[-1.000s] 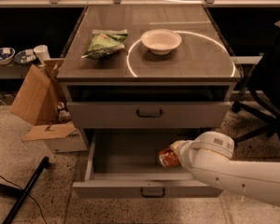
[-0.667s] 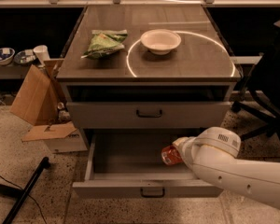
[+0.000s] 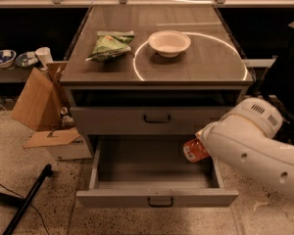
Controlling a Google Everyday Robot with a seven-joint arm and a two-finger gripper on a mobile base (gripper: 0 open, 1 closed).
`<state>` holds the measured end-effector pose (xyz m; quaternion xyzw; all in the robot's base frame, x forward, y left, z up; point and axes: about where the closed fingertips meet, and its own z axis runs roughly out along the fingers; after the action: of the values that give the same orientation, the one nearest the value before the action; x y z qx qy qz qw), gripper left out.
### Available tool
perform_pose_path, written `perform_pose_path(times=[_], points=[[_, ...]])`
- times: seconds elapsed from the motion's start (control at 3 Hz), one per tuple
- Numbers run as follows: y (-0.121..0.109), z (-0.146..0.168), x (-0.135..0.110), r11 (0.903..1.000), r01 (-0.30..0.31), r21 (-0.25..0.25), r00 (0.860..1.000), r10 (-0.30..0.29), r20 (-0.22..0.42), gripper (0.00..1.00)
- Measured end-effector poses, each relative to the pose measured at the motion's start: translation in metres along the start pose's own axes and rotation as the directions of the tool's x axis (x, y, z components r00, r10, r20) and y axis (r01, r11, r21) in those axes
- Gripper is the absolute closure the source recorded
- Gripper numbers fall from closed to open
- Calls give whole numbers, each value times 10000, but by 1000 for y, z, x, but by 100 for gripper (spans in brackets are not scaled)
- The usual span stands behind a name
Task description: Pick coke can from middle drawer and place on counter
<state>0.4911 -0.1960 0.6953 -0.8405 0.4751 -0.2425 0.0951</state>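
Note:
The coke can [image 3: 194, 151] is red-orange and hangs tilted in the air over the right side of the open middle drawer [image 3: 157, 198]. My gripper [image 3: 203, 141] is at the end of the white arm coming in from the right. It is shut on the coke can, and the wrist hides most of it. The can is clear of the drawer's grey floor and sits just below the shut top drawer [image 3: 157, 119]. The counter [image 3: 196, 65] lies above, with a bright circular arc of light on it.
A white bowl [image 3: 169, 43] and a green snack bag [image 3: 110, 45] sit on the counter. Cardboard boxes [image 3: 36, 102] stand left of the cabinet. A black pole [image 3: 24, 199] lies on the floor at lower left. Dishes sit on a low shelf [image 3: 2, 58] at far left.
The arm has lifted the coke can up off the drawer floor and a little to the right. The drawer and the counter items have not moved.

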Motion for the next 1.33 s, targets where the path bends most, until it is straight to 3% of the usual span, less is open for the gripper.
perform_pose_path(times=[0.33, 0.67, 1.33], points=[[-2, -60, 14, 9970, 333, -703, 9994, -324, 145, 100], [-5, -104, 22, 9944, 502, -925, 9987, -493, 127, 100], [-5, -116, 28, 9927, 543, -1073, 9983, -561, -136, 100]])
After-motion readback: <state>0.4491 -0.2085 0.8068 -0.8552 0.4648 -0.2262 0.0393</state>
